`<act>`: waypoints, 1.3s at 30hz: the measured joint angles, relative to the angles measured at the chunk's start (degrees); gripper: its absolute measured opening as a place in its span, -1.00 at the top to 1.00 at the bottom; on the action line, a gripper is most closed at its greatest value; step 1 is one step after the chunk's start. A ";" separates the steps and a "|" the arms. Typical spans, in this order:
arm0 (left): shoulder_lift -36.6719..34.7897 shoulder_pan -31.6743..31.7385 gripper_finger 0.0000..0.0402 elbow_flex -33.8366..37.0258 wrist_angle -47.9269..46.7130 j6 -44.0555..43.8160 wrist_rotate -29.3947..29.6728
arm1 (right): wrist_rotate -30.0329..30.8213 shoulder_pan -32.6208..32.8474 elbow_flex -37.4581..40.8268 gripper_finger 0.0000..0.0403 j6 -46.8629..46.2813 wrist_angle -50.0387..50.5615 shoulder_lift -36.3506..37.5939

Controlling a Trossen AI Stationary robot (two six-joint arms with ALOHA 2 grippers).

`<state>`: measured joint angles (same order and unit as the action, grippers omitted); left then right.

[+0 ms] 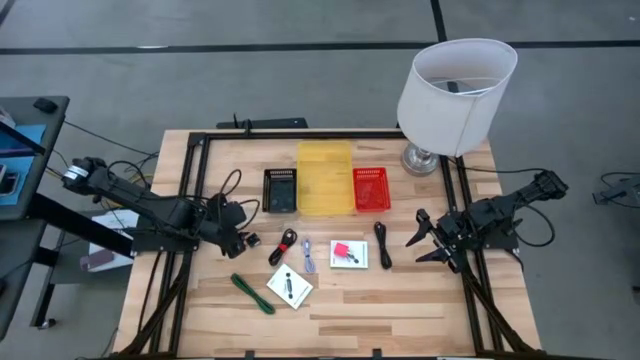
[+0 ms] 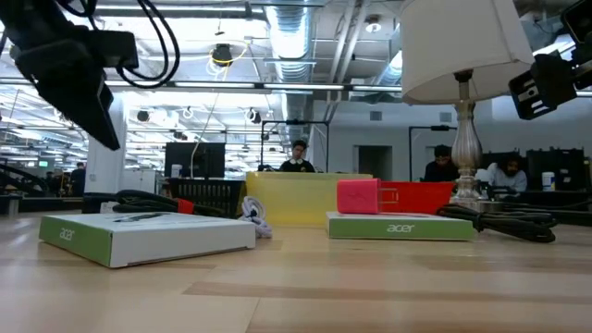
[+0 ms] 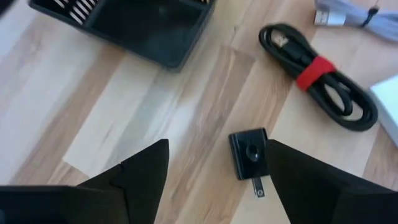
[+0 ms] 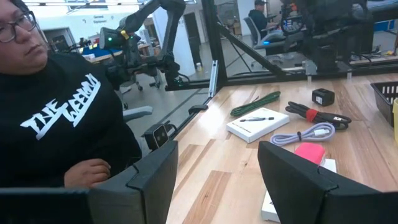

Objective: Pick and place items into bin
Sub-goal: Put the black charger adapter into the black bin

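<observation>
My left gripper [image 1: 243, 238] hangs open above the table's left middle, pointing steeply down. A tiny black block [image 3: 249, 152] lies flat on the wood below, between its fingers and close to one of them. Beside it lie a black cord with a red tie [image 3: 320, 78] and a pale cord [image 1: 308, 255]. Further right sit a white card with a pink block on it [image 1: 349, 254] and a black cord [image 1: 383, 243]. A white card with a black mark [image 1: 290, 288] and a green cord [image 1: 252, 293] lie nearer the front. My right gripper [image 1: 428, 243] waits open at the right.
Black [image 1: 281, 189], yellow [image 1: 325, 178] and red [image 1: 371, 189] bins stand in a row at mid-table. A white-shaded lamp [image 1: 455, 90] stands at the far right corner. A person in a black shirt [image 4: 56, 106] sits beyond the table's front side.
</observation>
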<state>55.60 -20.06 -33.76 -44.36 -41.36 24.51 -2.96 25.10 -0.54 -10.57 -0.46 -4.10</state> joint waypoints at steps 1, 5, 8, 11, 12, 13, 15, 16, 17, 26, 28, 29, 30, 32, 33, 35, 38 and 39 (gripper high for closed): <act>0.36 -0.02 -0.30 0.00 -0.02 -0.02 -0.25 | 0.00 0.00 -0.02 -0.09 0.00 -0.01 0.00; 1.27 -0.01 -0.30 0.00 0.17 -0.08 -1.92 | -0.02 0.00 0.00 -0.09 0.00 -0.01 -0.01; 1.53 -0.02 -0.30 0.00 0.36 -0.95 -3.10 | 0.00 -0.01 -0.01 -0.09 0.00 -0.01 0.00; 1.53 0.00 -0.30 0.00 1.05 -1.33 -5.34 | -0.02 0.00 -0.02 -0.09 0.00 -0.01 0.00; 1.55 -0.02 -0.30 0.00 1.62 -1.33 -6.00 | -0.01 0.00 -0.01 -0.09 0.00 0.00 0.00; 1.55 -0.02 -0.30 0.00 2.18 -1.26 -6.50 | 0.00 0.00 0.00 -0.09 0.00 0.01 -0.02; 1.55 -0.02 -0.30 0.00 3.24 -0.85 -7.60 | 0.00 -0.02 -0.02 -0.09 0.00 -0.01 -0.02; 1.55 -0.01 -0.30 0.00 3.65 -0.57 -7.87 | -0.02 0.00 0.00 -0.09 -0.02 0.01 -0.02; 1.55 -0.02 -0.30 0.00 4.00 -0.42 -8.01 | -0.01 -0.01 0.00 -0.09 -0.01 0.00 -0.01; 1.57 0.47 -0.30 0.00 4.47 -5.73 -9.00 | -0.01 0.00 0.00 -0.09 -0.01 0.01 0.00; 1.90 0.48 -0.30 0.00 4.95 -6.71 -9.07 | 0.00 -0.02 -0.02 -0.09 0.00 0.00 -0.02; 2.10 0.48 -0.30 0.00 5.16 -7.19 -9.11 | -0.01 -0.01 0.00 -0.09 -0.02 0.00 0.00; 2.53 0.58 -0.30 0.00 5.53 -7.55 -9.15 | -0.02 0.00 -0.01 -0.09 0.00 -0.01 -0.01; 3.65 1.00 -0.30 0.00 5.69 -7.83 -9.73 | 0.00 0.00 0.00 -0.09 -0.02 -0.01 -0.02; 4.30 1.36 -0.30 0.00 5.84 -7.87 -10.03 | -0.02 0.00 0.00 -0.09 -0.02 -0.01 0.00; 6.09 2.02 -0.30 0.00 5.93 -7.85 -10.67 | 0.00 0.00 -0.02 -0.09 0.00 -0.01 -0.02; 8.80 2.82 -0.30 0.00 6.00 -7.50 -11.75 | 0.00 -0.01 -0.01 -0.09 0.00 0.01 -0.02; 9.66 3.04 -0.30 0.00 5.98 -7.18 -12.04 | -0.01 0.00 -0.02 -0.09 0.00 -0.01 -0.02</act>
<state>65.26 -17.02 -33.76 -38.38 -48.54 12.47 -2.97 25.09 -0.55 -10.57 -0.47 -4.12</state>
